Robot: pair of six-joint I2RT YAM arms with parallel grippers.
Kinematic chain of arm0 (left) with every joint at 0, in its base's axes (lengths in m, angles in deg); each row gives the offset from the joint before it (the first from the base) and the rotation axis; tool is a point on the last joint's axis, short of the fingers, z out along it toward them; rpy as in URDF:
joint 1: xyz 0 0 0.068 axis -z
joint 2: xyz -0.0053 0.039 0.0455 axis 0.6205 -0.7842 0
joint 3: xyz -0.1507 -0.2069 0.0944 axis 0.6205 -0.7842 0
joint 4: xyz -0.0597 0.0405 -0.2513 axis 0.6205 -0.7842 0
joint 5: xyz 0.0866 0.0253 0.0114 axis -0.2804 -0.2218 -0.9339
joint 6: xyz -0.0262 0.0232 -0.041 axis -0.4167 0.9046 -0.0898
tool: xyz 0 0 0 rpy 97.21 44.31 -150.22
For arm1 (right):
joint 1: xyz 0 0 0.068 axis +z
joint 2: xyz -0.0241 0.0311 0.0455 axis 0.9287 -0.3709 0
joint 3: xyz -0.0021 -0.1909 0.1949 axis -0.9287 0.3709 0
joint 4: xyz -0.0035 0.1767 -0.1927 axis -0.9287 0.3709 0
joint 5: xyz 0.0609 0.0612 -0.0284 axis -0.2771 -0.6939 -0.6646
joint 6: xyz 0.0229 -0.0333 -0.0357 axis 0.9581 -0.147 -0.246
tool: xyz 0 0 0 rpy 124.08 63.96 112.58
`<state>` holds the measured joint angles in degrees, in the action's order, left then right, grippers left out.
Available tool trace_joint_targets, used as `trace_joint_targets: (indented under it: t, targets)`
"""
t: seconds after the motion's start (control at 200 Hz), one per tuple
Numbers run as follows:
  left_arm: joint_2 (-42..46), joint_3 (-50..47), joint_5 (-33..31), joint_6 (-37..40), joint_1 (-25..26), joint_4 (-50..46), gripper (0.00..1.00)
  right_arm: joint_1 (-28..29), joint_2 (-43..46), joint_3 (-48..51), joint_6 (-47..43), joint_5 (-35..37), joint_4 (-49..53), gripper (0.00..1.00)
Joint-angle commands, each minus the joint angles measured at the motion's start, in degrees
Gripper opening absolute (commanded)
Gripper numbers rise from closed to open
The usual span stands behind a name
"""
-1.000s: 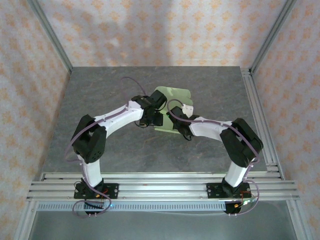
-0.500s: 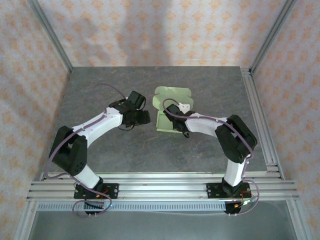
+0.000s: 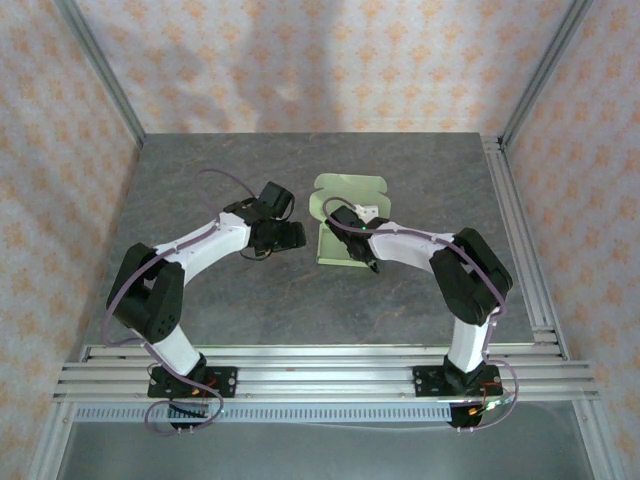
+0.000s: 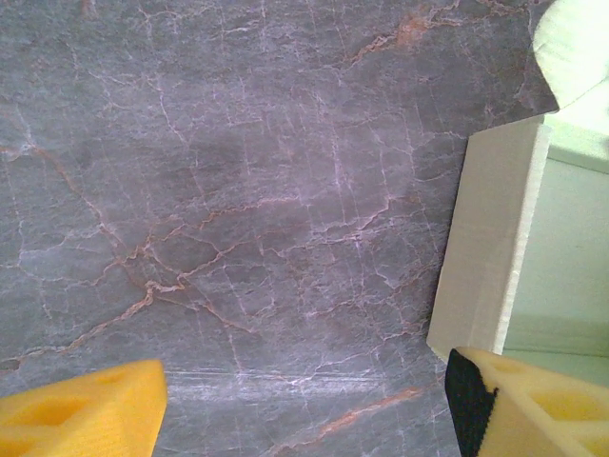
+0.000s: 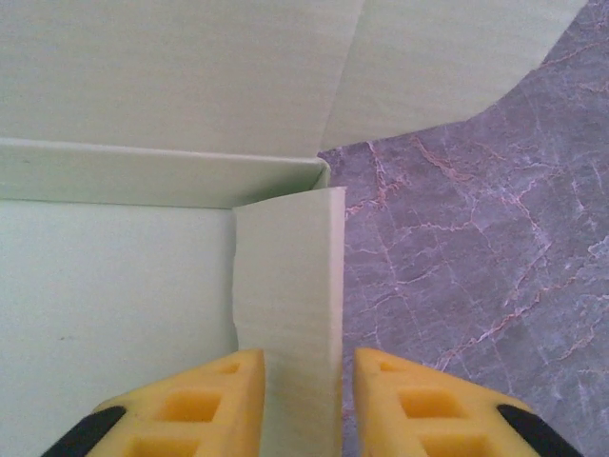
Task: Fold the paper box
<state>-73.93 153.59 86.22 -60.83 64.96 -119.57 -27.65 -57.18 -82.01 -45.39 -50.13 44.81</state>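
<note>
The paper box (image 3: 338,246) is pale yellow-green card, lying mid-table with its walls raised and its lid flap (image 3: 348,187) upright behind it. In the right wrist view my right gripper (image 5: 303,367) straddles the box's upright side wall (image 5: 290,276) near a back corner. Its fingers (image 5: 214,400) stand slightly apart, and a thin gap shows beside the wall, so it is open. From above, the right gripper (image 3: 365,224) sits over the box. My left gripper (image 3: 292,235) hovers just left of the box. It is wide open (image 4: 304,367) over bare table, with the box's left wall (image 4: 490,248) close by.
The grey marble table (image 3: 220,300) is bounded by aluminium rails along the front (image 3: 320,365) and the right side (image 3: 520,240). Patterned walls (image 3: 320,70) enclose it at the back and sides.
My left arm has drawn back to the left, away from the box, and its jaws have widened. My right gripper's jaws have parted from the box wall they were shut on.
</note>
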Motion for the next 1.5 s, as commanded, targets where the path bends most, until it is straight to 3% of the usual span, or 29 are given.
trace_joint_targets:
  t: [0.0,0.17,0.445,0.591,0.821,1.071,1.351,1.491]
  targets:
    - [0.55,1.28,0.04,1.51,-0.2,0.37,0.78,0.16,0.74,-0.77,-0.1,1.84,1.66,0.31]
    - [0.57,0.94,0.27,1.58,-0.16,0.74,0.78,0.12,1.45,-0.32,-0.43,1.09,0.94,0.31]
    - [0.24,0.59,0.5,2.13,-0.16,0.9,0.78,-2.7,1.83,3.22,-2.12,-7.89,-4.51,0.27]
    - [-0.52,0.58,0.91,2.13,-0.21,1.18,0.78,-4.35,2.39,4.62,-1.68,-12.25,-6.73,0.19]
    - [-1.0,0.27,1.19,2.04,-0.32,1.56,0.78,-4.47,0.49,2.78,-2.51,-10.03,-2.38,0.0]
    - [-0.89,-0.08,1.02,2.06,-0.31,1.64,0.78,-3.89,-3.99,-0.96,-3.05,-3.58,6.06,0.0]
    - [-0.87,-0.29,0.67,2.09,-0.34,1.6,0.78,-0.88,-15.41,-7.76,1.32,4.9,17.1,0.0]
    - [-0.86,-0.3,0.56,2.38,-0.44,1.34,0.78,-0.59,-14.51,-7.11,1.61,4.21,16.18,0.0]
